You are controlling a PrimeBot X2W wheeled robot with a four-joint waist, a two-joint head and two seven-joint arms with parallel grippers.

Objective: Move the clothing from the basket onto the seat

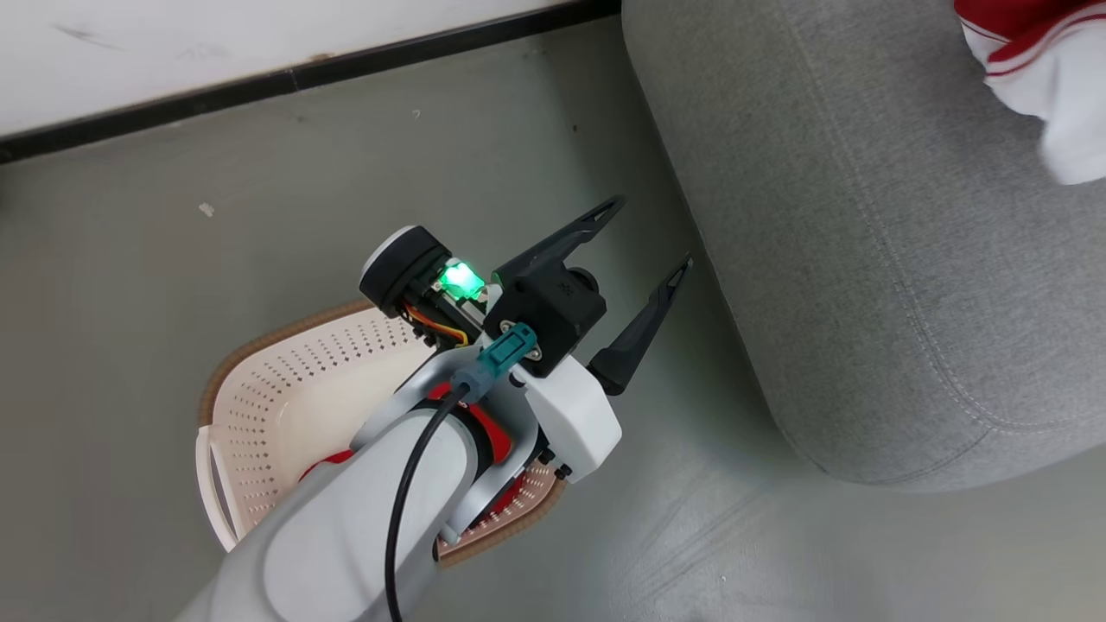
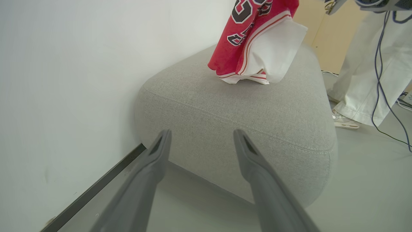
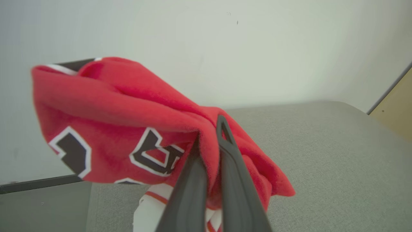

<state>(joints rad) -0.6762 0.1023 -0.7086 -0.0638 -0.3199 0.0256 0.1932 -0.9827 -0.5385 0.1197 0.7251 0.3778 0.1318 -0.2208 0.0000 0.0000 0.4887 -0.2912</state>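
Right hand [image 3: 208, 129] was clamped on the clothing [image 3: 122, 129], hanging over the seat [image 3: 322, 154]; release was best delayed until the fabric lay well in from the edge. Left hand [image 1: 651, 230], jaws apart, hovered above the basket [image 1: 285, 389], more clothing inside.

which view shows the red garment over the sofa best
Left wrist view: the red garment hangs over the seat, numbers, trim and white lining visible. Right wrist view shows a close fold pinched in the right claw; head view catches a corner.
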